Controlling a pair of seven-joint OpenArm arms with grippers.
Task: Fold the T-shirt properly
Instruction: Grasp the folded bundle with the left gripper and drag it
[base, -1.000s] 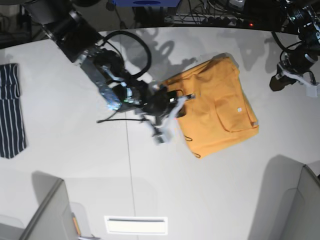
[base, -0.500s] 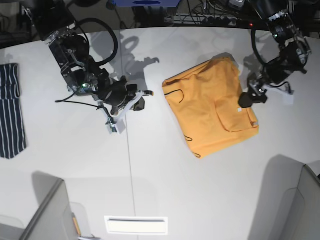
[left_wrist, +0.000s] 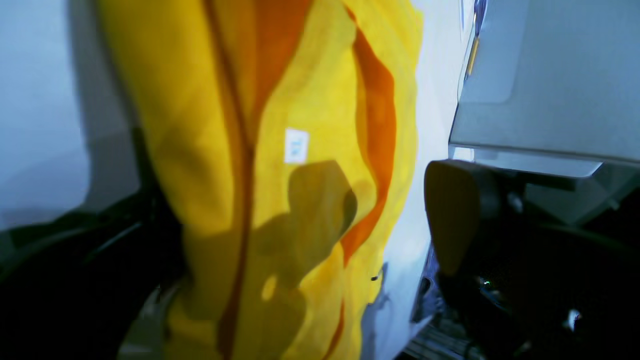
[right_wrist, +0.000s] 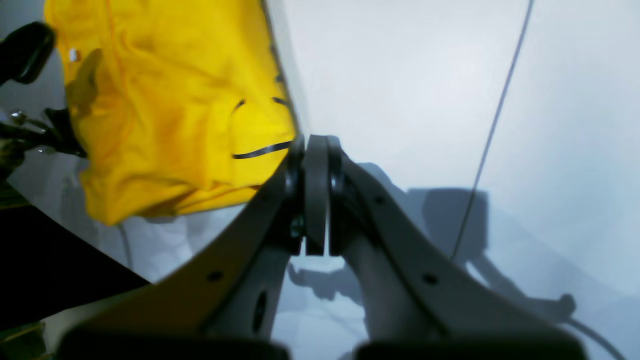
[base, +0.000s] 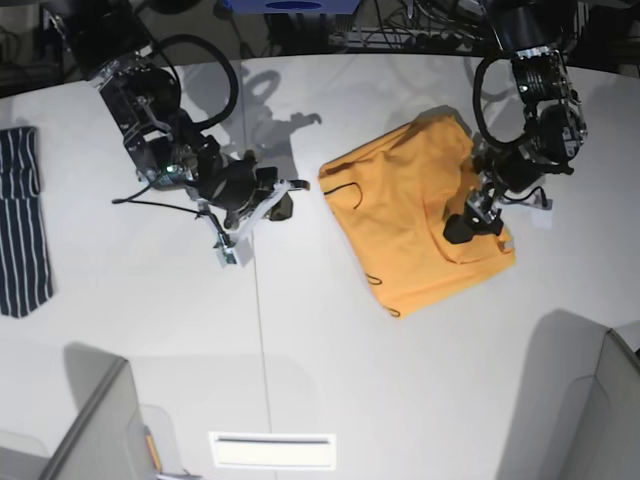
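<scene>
**Reporter:** Jaws first: how do they stand?

**Photographer:** On the left gripper (base: 470, 222) they are spread wide over the right-hand side of the T-shirt (base: 415, 225), one dark pad (left_wrist: 452, 215) on each side of the cloth in its wrist view, with nothing pinched. A second ago that arm was off at the far edge of the surface (base: 330, 370), jaws closed. The right gripper (right_wrist: 316, 192) is pressed shut on nothing, and has pulled back from the shirt's left edge to bare surface.

**Reporter:** And the shirt itself?

**Photographer:** It lies as a compact folded bundle, right of centre, small white tag (left_wrist: 296, 145) facing up. A striped garment (base: 22, 220) sits untouched at the left side.

**Reporter:** What does that mean for the fold?

**Photographer:** Likely a handover: the left arm looks set to take the right-hand edge for another fold or a tidy-up.
</scene>
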